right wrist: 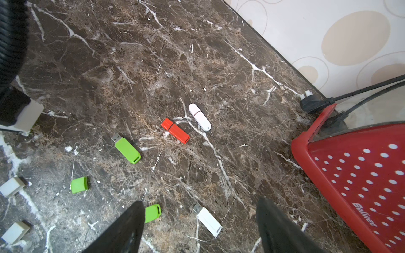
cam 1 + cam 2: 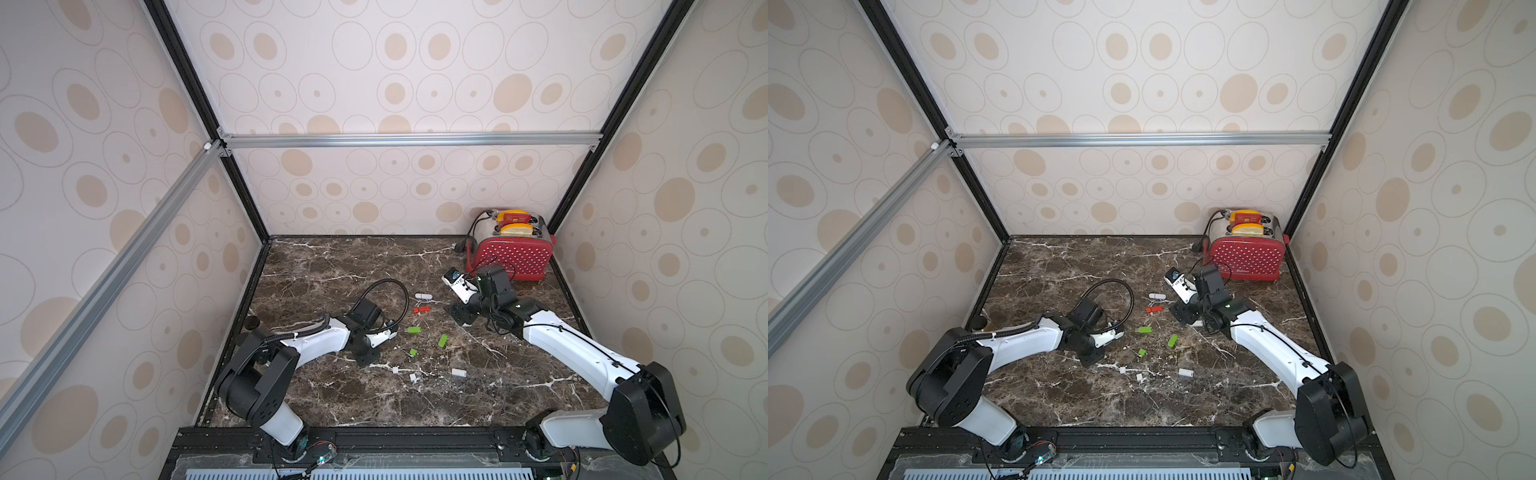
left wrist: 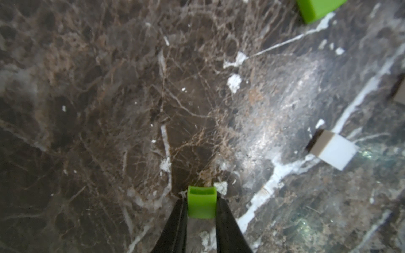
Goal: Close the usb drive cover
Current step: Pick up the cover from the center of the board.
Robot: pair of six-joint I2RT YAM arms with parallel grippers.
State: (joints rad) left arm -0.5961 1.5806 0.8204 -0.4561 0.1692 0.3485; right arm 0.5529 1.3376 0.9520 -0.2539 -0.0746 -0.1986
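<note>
Near edge: first white cap [image 2: 395, 369] and second white cap [image 2: 412, 377] lie close together on the dark marbled surface [image 2: 332, 399]. A white piece [image 2: 458, 372] sits to their right, too small to name.
Left pincer [image 3: 201, 198]: closed on the held green cap [image 3: 201, 208], one black finger pressed to each side. The cap's open mouth faces away from the wrist.
Loose green cap [image 2: 413, 352]: on the surface, right of the left pincer and apart from it.
Green drive [image 1: 128, 150]: uncapped, metal plug bare, lying flat mid-surface just beyond the loose cap. Nothing touches it.
Second green drive [image 2: 443, 340]: right of the first. Its plug end is hidden behind a finger in the right wrist view.
Red drive [image 1: 175, 130]: capped, farther back.
Rounded white drive [image 1: 199, 117]: capped, just beyond the red one.
Right pincer [image 1: 199, 201]: spread wide, holding nothing. A flat white drive [image 1: 209, 222] with a bare plug lies on the surface between its fingers in the right wrist view.
Toaster [image 2: 511, 257]: red, white-dotted, in the far right corner.
</note>
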